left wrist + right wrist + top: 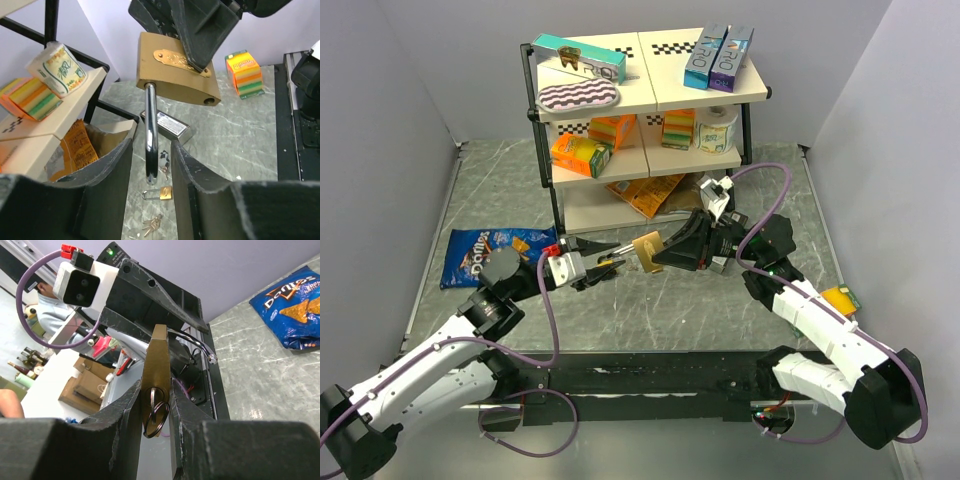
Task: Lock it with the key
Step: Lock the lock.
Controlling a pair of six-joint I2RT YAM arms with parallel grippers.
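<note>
While the right hand (672, 254) clamped the brass padlock (648, 250) aloft above the bench (700, 300) | key (151, 399) sat in its base | open shackle (150, 130) ran lengthwise toward the nearer left hand (152, 162), whose parted fingers (117, 175) straddled it without gripping.

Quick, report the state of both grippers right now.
Left gripper: open, straddling the shackle, gaps on both sides.
Right gripper: shut on the brass padlock.
</note>
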